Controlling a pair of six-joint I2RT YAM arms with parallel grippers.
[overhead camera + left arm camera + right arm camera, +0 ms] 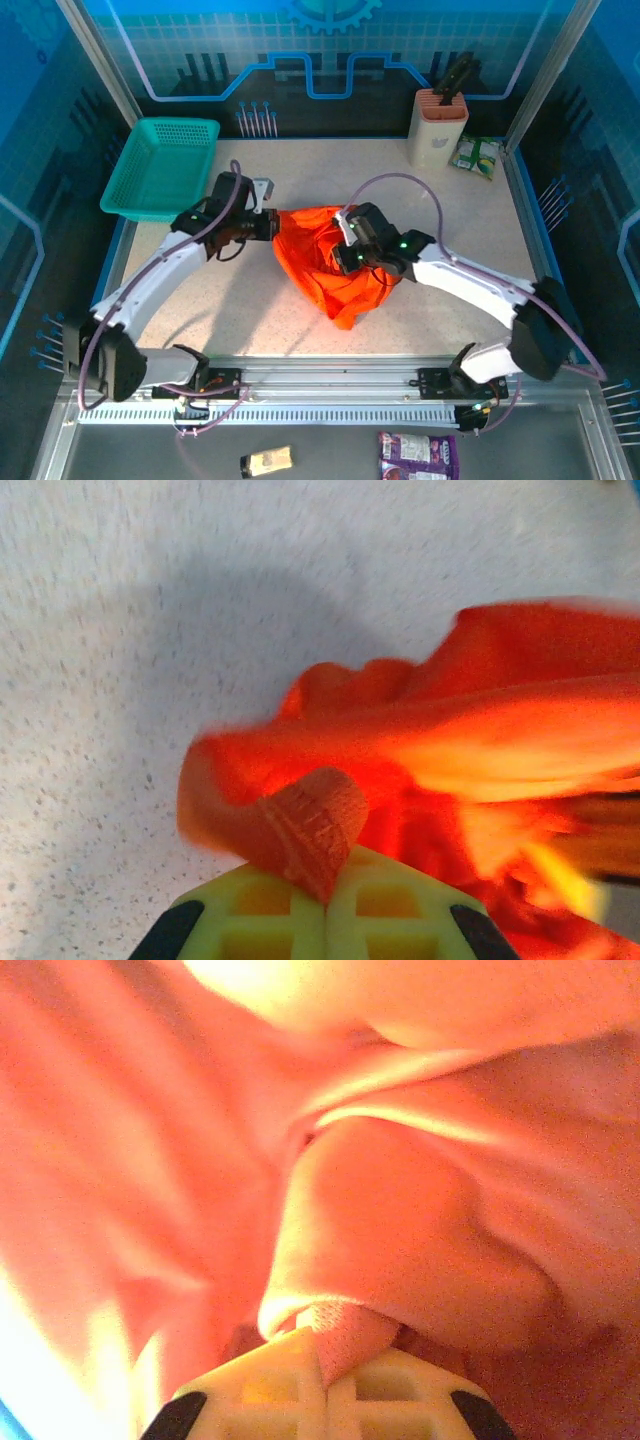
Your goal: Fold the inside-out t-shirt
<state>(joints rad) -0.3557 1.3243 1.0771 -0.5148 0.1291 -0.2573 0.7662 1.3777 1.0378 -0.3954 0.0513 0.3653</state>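
Orange t-shirt (330,265) is bunched in a crumpled wad mid-table (450,220), between the two grippers. From the top view it is widest at its far end, where the cloth spans from one gripper to the other. It narrows to a blunt tip that points at the near table edge. Long axis runs roughly far-to-near, tip skewed slightly right.

Left gripper (272,225) sits at the wad's far-left corner. Left wrist view: left gripper (327,895) has its yellow fingers (260,920) pressed together, with a ribbed strip of t-shirt (500,740) hem pinched in the seam between them. The rest of the cloth fans out ahead and to the right of the tips, and a shadow falls on the table to its left.

Right gripper (345,255) is on the wad's right side, over the cloth. Right wrist view: right gripper (325,1360) is likewise closed, clamping a rolled fold of t-shirt (400,1210). Cloth billows up and over the tips.

Teal basket (165,165) is at the far-left corner, well apart from the shirt.
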